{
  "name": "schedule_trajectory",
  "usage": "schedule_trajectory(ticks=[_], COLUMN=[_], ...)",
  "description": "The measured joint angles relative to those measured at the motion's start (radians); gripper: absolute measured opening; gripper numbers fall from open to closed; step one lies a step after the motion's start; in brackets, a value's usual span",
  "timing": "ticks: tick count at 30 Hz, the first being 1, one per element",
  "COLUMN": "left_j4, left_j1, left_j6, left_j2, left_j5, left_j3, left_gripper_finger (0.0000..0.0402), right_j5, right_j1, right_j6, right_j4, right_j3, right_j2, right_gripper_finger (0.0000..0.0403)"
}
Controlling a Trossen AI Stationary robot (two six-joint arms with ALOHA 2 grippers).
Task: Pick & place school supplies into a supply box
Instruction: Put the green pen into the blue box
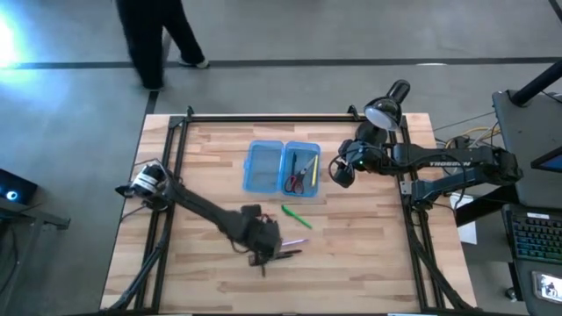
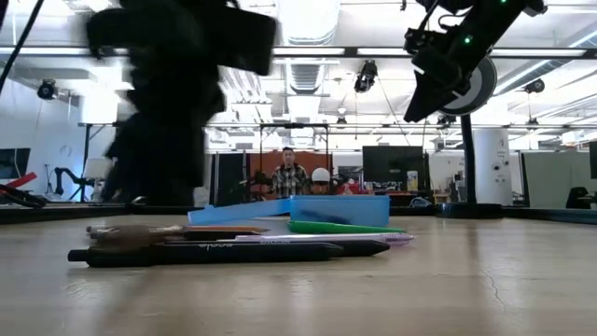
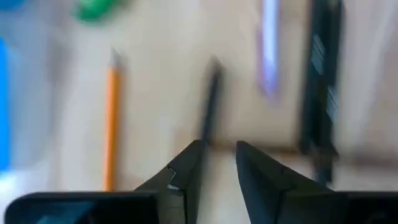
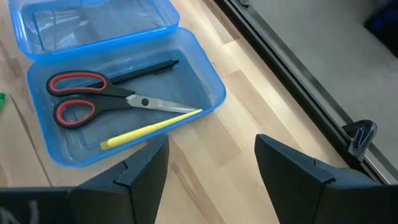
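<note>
High view: box (image 1: pixel 263 166) lies open near the middle of the worktop (image 1: pixel 369 254), two blue halves side by side. The half nearer my right arm holds the scissors (image 1: pixel 294 180), a yellow pen (image 1: pixel 313 168) and a black pen (image 4: pixel 144 70); the other half looks bare. Right wrist view has it clearer: red handles, blades resting across the yellow pen, black pen along the wall behind them.

Outside the box, a green pen (image 1: pixel 295 215) lies on the wood just beside it. Further toward the front edge are a pink pen (image 1: pixel 295 241) and a black marker (image 1: pixel 288 254), close together, next to my left pincer (image 1: pixel 262 255). Left wrist view adds an orange pencil (image 3: pixel 111 118) and a thin dark pencil (image 3: pixel 210 102) on the wood; the dark one runs right up to my fingertips.

My left pincer sits low over that cluster, fingers (image 3: pixel 186 168) parted a little, tips either side of the dark pencil's end. Cannot tell if they actually pinch it; picture is smeared.

My right pincer (image 1: pixel 341 169) hovers above the worktop just beside the box's filled half, fingers (image 4: pixel 140 168) about half open, holding nothing.

Black lamp (image 1: pixel 386 105) stands at the far right corner. A person's legs (image 1: pixel 154 39) are on the floor beyond the far edge.
</note>
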Motion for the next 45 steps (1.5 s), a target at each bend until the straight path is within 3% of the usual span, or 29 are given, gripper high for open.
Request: schedule_trajectory(ticks=[4,8,13,15,20,25,32,45], left_j4=[0.167,0.3,0.305,0.311,0.345,0.387,0.462,0.425], left_j1=[0.092,0.227,0.315,0.329,0.337,0.324,0.314,0.313], left_j6=[0.385,0.636,0.89,0.894,0.891,0.912,0.957,0.955], left_j2=[0.0,0.017,0.063,0.075,0.091,0.123,0.175,0.199], left_j5=[-0.069,0.013,0.113,0.193,0.202,0.274,0.27,0.271], left_j3=[0.01,-0.002,-0.003,0.009,0.028,0.037,0.036,0.035], left_gripper_finger=[0.0083,0.0083,0.0083,0.0083,0.0083,0.0083,0.0083,0.0083], right_j5=[0.0,0.0,0.001,0.001,0.008,0.027,0.027,0.027], right_j1=[0.0,0.0,0.0,0.0,0.0,0.001,0.001,0.0], right_j6=[-0.004,-0.006,0.01,0.033,0.06,0.052,0.043,0.042], right_j4=[0.001,-0.017,-0.075,-0.097,-0.116,-0.116,-0.12,-0.123], right_j3=[-0.004,-0.006,-0.006,-0.007,-0.007,-0.007,-0.007,-0.012], right_j2=[0.0,0.0,0.0,0.0,0.0,0.0,0.0,0.0], right_gripper_finger=[0.0231,0.0231,0.0231,0.0231,0.0231,0.0231,0.0231,0.0231])
